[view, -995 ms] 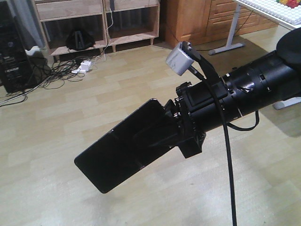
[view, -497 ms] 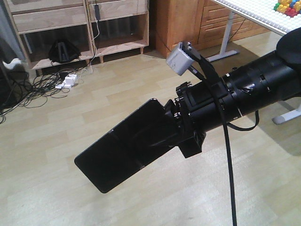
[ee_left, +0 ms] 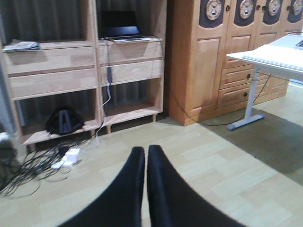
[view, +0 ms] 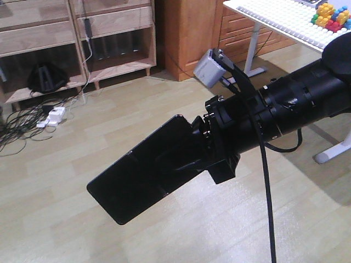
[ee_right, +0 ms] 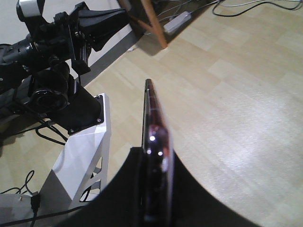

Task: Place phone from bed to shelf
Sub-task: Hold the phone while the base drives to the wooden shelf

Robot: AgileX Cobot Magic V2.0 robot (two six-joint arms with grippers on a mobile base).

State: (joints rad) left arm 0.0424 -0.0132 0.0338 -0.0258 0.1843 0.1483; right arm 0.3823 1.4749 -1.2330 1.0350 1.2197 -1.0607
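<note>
While the right gripper [view: 184,161] clamps the phone [view: 137,181] by one end, we'd carry it level and slow toward the shelf [ee_left: 61,61] (left gripper [ee_left: 144,163] pinched together, empty), no loosening.

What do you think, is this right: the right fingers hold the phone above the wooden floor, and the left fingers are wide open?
Not quite. The left wrist view shows the left fingers shut together and empty, not wide open. The right fingers do hold the phone above the wooden floor.
</note>
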